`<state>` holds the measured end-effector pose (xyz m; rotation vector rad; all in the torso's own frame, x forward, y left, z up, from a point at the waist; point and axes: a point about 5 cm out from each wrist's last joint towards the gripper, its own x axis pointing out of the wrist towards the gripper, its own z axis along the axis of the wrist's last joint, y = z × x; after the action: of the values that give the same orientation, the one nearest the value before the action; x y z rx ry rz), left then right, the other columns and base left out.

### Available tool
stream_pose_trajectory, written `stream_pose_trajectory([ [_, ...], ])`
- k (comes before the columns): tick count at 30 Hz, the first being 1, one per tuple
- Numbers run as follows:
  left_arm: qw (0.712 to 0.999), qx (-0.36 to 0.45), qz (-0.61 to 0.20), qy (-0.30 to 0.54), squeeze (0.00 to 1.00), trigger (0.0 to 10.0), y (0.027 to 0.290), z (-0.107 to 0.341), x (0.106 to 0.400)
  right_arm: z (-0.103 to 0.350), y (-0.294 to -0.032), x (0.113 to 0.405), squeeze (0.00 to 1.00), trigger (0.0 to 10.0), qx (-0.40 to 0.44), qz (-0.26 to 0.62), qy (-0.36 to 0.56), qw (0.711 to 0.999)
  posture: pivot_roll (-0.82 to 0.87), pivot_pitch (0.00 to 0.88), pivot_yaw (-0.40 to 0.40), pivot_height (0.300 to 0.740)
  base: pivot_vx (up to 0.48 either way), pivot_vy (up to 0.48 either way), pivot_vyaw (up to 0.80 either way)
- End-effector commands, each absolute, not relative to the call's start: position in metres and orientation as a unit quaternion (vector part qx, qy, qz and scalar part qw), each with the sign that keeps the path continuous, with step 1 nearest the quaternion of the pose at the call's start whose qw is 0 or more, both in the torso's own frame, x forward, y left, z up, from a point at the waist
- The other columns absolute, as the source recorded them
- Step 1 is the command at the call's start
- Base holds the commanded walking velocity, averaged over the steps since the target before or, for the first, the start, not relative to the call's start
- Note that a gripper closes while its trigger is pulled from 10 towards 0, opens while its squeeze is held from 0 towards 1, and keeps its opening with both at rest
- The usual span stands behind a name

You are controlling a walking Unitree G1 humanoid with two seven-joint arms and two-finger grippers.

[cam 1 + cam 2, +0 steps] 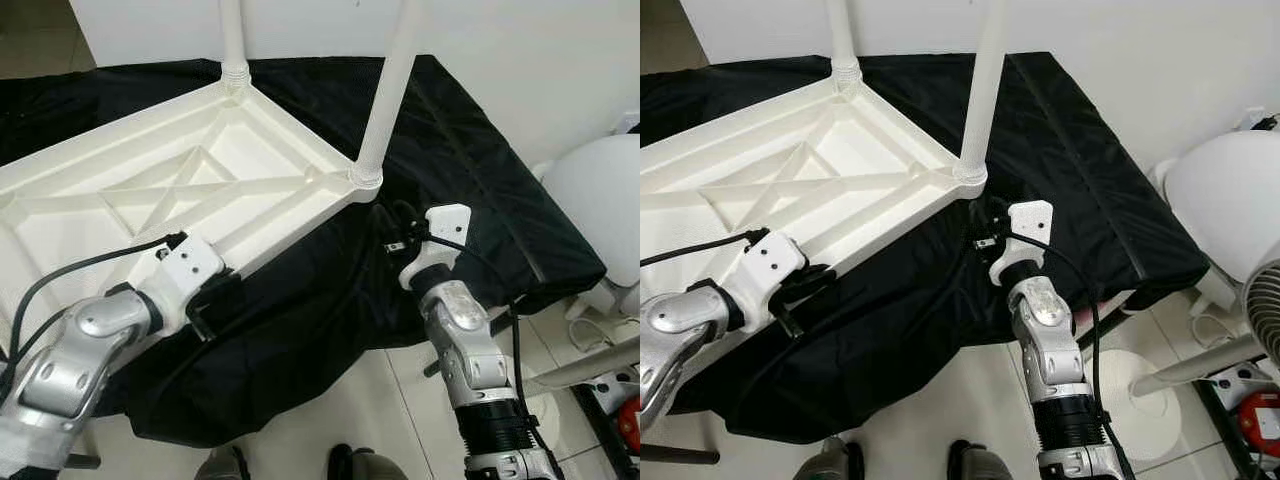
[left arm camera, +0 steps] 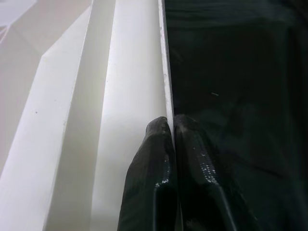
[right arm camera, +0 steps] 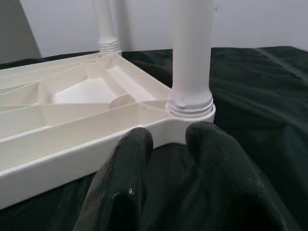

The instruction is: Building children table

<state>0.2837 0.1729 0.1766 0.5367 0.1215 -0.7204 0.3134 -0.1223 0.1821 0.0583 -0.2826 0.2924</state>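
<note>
A white plastic children's tabletop [image 1: 150, 190] lies upside down on a black cloth [image 1: 450, 150]. Two white legs stand upright in its corner sockets, one at the far corner [image 1: 232, 35] and one at the right corner [image 1: 390, 80]. My left gripper [image 1: 215, 300] is at the tabletop's near rim, and in the left wrist view its fingers [image 2: 154, 144] are shut on that thin rim [image 2: 162, 57]. My right gripper [image 3: 168, 132] rests low on the cloth just in front of the right corner leg [image 3: 192, 53]. It is open, with nothing between its fingers.
A white wall rises close behind the cloth-covered surface. A white fan [image 1: 1230, 200] with a round base [image 1: 1120, 380] stands on the tiled floor to the right, beside a power strip [image 1: 1240, 385] and a red object [image 1: 1262, 420]. The cloth's front edge hangs over the floor.
</note>
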Motion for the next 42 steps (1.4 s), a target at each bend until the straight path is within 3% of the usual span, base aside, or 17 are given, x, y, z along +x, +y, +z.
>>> stream_pose_trajectory([
  [1,0.932,0.245,-0.266,0.023,1.00,10.0,0.179,0.181,0.289,0.177,-0.123,0.310,0.00,10.0,0.024,0.141,-0.130,0.981,0.14,0.215,-0.035,0.740,0.000,0.000,0.00],
  [9,0.930,0.234,-0.282,-0.022,1.00,10.0,0.174,0.192,0.280,0.177,-0.122,0.310,0.00,10.0,0.027,0.143,-0.130,0.981,0.15,0.216,-0.036,0.740,0.000,0.000,0.00],
  [10,0.931,0.232,-0.279,-0.041,0.25,10.0,0.172,0.196,0.278,0.177,-0.121,0.311,0.00,10.0,0.027,0.144,-0.130,0.981,0.15,0.219,-0.038,0.740,0.000,0.000,0.00],
  [11,0.934,0.224,-0.274,-0.054,0.00,10.0,0.172,0.199,0.275,0.177,-0.121,0.311,0.00,10.0,0.027,0.144,-0.130,0.981,0.15,0.219,-0.038,0.740,0.000,0.000,0.00],
  [17,0.943,0.189,-0.263,-0.073,0.00,10.0,0.174,0.203,0.267,0.178,-0.121,0.312,0.00,10.0,0.026,0.144,-0.132,0.980,0.16,0.218,-0.036,0.740,0.000,0.000,0.00],
  [21,0.954,0.120,-0.256,-0.102,0.00,10.0,0.181,0.211,0.243,0.178,-0.121,0.314,0.00,10.0,0.025,0.144,-0.134,0.980,0.18,0.217,-0.033,0.740,0.000,0.000,0.00],
  [29,0.949,0.099,-0.273,-0.123,0.00,10.0,0.187,0.214,0.207,0.181,-0.117,0.320,0.00,10.0,0.026,0.154,-0.138,0.978,0.21,0.207,-0.045,0.740,0.000,0.000,0.00],
  [35,0.946,0.098,-0.280,-0.130,0.00,10.0,0.188,0.213,0.195,0.182,-0.115,0.322,0.00,10.0,0.026,0.159,-0.140,0.977,0.22,0.201,-0.054,0.740,0.000,0.000,0.00],
  [36,0.940,0.094,-0.310,-0.110,0.00,10.0,0.194,0.210,0.180,0.184,-0.113,0.325,0.00,10.0,0.026,0.164,-0.142,0.976,0.23,0.203,-0.069,0.740,0.000,0.000,0.00],
  [42,0.924,0.127,-0.356,-0.050,0.00,10.0,0.214,0.207,0.157,0.184,-0.114,0.329,0.00,10.0,0.021,0.170,-0.141,0.975,0.25,0.203,-0.084,0.740,0.000,0.000,0.00],
])
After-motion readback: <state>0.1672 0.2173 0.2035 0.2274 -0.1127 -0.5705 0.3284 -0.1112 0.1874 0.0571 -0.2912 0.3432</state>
